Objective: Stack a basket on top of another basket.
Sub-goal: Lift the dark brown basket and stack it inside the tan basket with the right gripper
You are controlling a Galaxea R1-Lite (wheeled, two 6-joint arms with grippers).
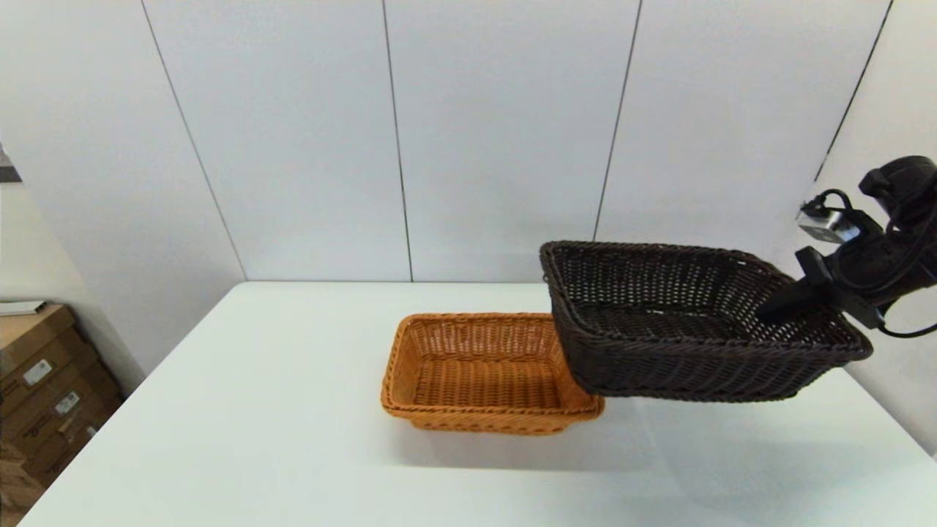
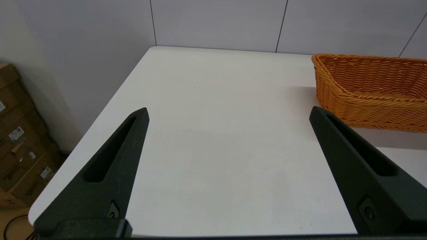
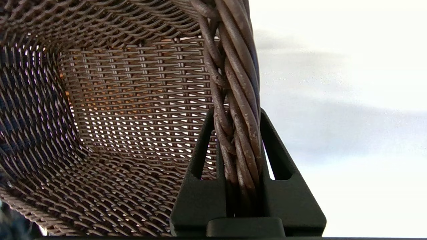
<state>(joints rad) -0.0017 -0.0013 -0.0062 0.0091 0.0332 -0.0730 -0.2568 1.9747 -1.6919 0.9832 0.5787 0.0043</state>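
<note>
Cardboard boxes [image 1: 44, 388]: stacked on the floor at far left, off the bench's left edge, with small white labels on their sides.

Bench [image 1: 241, 417]: a white top set against a wall of pale grey panels [image 1: 505, 132]; the left half carries nothing but light and shadow.

Left pincer [image 2: 228, 115]: hangs low over the bench's left portion, its two long black fingers [image 2: 113, 160] spread wide with nothing between them; the arm itself is out of the head view.

Orange-tan basket [image 1: 483, 373]: sits flat on the bench near the middle, open side up, its braided rim and flared sides in plain sight; in the left wrist view [image 2: 370, 90] it lies off to the side of the spread fingers, apart from them.

Dark brown basket [image 1: 688, 322]: held in the air, clear of the bench, nearly level. Its left end covers the orange-tan basket's right edge in the head view; whether the two touch cannot be told. Its shadow falls on the bench beneath.

Right pincer [image 1: 787, 301]: reaches in from the right edge of the scene and pinches the dark brown basket's right-hand rim. The right wrist view shows the fingers [image 3: 200, 160] pressed together on the braided rim [image 3: 237, 100], one inside the basket and one outside, with orange showing through the weave.
</note>
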